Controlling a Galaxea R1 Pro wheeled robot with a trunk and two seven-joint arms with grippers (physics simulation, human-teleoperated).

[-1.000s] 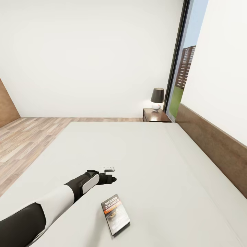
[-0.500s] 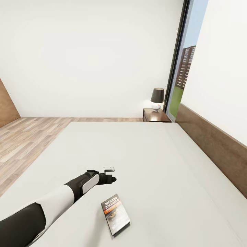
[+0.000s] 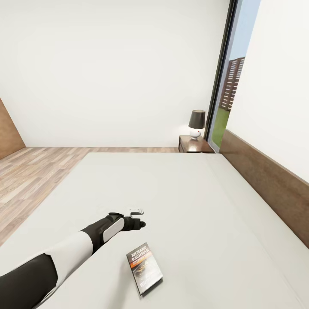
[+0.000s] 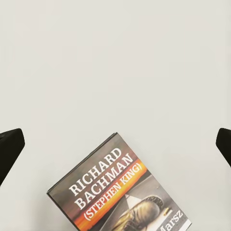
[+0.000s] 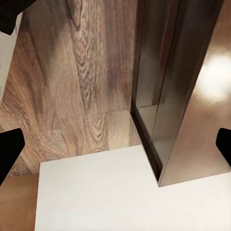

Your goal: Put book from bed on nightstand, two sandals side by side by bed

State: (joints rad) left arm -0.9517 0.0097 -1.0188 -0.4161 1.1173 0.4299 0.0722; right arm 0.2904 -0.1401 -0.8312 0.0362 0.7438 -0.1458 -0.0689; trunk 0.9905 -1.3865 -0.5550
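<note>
Book, a thin dark paperback [image 3: 144,268] with white "Richard Bachman" lettering and an orange band, lies flat on the pale grey mattress of the large bed [image 3: 193,201].

Left gripper [image 3: 138,218] hangs over the mattress with its fingers spread wide and grasping nothing, just beyond the book on the side away from the robot; in the left wrist view the black fingertips [image 4: 10,147] stand far apart, clear of the cover [image 4: 120,192]. Right gripper [image 5: 115,149] is likewise released, above wood-plank floor [image 5: 72,72] and dark brown frame [image 5: 168,86]. Beyond the bed's far corner stands a squarish dark brown nightstand [image 3: 194,144] bearing a dark-shaded lamp [image 3: 196,123].
</note>
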